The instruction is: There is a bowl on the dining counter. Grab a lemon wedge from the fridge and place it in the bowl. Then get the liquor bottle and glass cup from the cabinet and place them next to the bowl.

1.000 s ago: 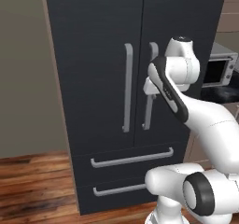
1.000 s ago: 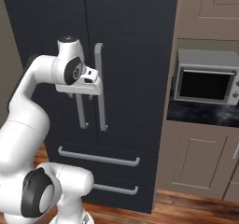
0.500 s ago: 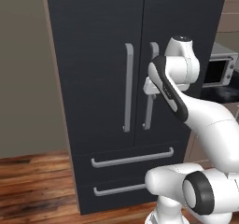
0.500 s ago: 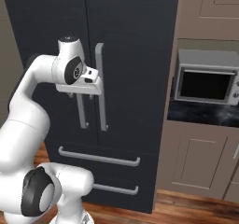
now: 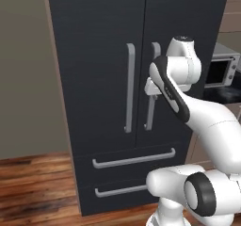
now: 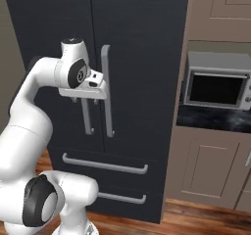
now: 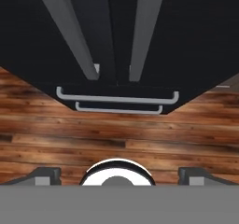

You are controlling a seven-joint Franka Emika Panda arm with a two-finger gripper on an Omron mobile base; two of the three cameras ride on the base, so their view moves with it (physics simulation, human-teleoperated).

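The black fridge (image 5: 99, 41) (image 6: 137, 28) stands with both upper doors closed. My gripper (image 5: 152, 96) (image 6: 84, 100) hangs close in front of the doors, pointing down, level with the two vertical grey handles (image 5: 128, 86) (image 6: 107, 92). In the hand view the gripper (image 7: 119, 171) is open, its fingertips (image 7: 44, 174) wide apart with nothing between them, and both handles (image 7: 70, 31) run down toward the floor. The bowl, lemon wedge, liquor bottle and glass cup are out of view.
Two fridge drawers with horizontal handles (image 5: 134, 159) (image 6: 105, 165) sit below the doors. A microwave (image 6: 218, 87) (image 5: 219, 72) stands on a dark counter (image 6: 211, 119) to the right of the fridge, above a beige cabinet (image 6: 208, 165). Wooden floor (image 7: 116, 134) lies in front.
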